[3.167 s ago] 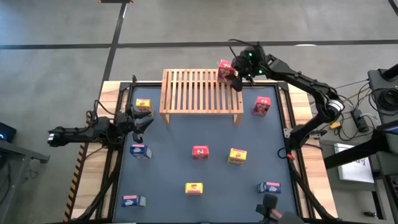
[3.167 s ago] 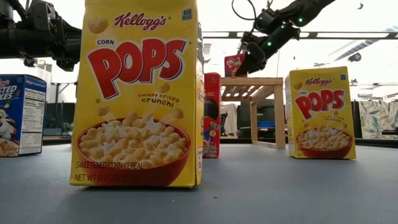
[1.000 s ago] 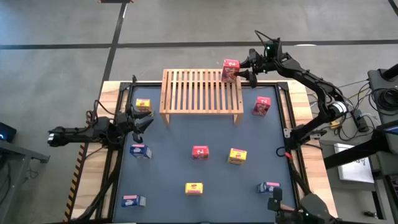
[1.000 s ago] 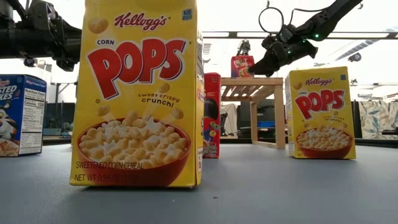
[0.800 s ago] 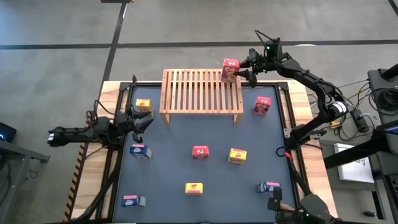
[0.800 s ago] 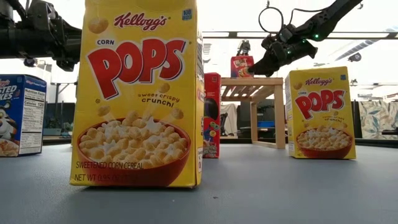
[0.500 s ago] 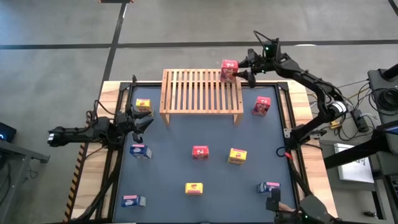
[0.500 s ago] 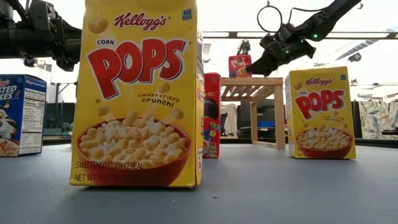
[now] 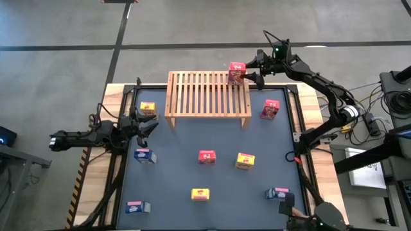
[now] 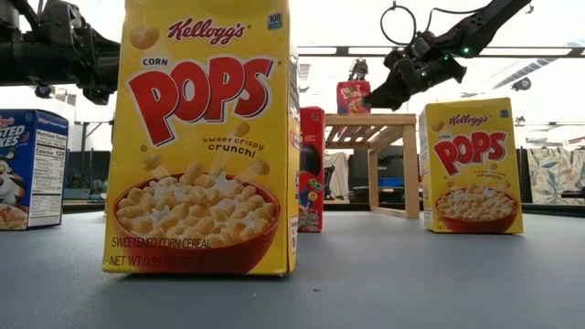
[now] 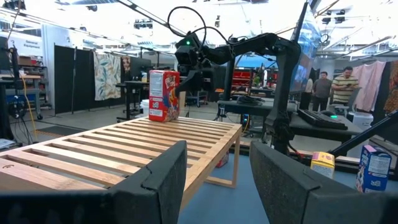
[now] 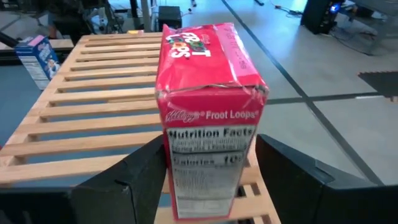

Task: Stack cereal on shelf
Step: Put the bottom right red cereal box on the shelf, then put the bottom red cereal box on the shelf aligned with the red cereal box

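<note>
The shelf is a light slatted wooden rack at the table's far middle. A red cereal box stands upright on its base at the shelf's far right corner. It also shows in the right wrist view and the low view. My right gripper is open, level, at the box's right side, with one finger on each side of its lower part. My left gripper waits open at the table's left edge, holding nothing. My right gripper comes level from the table's right, with the red box's lower part between its open fingers. A gap shows between one finger and the box. The other finger lies close along the box's side; I cannot tell whether it touches.
Loose boxes stand on the blue mat: red right of the shelf, yellow and blue near my left gripper, red and yellow mid-table, yellow and two blue near the front.
My right gripper has opened a little beside the red box while shifting and turning a little. The box stays upright on the shelf's far right corner.
</note>
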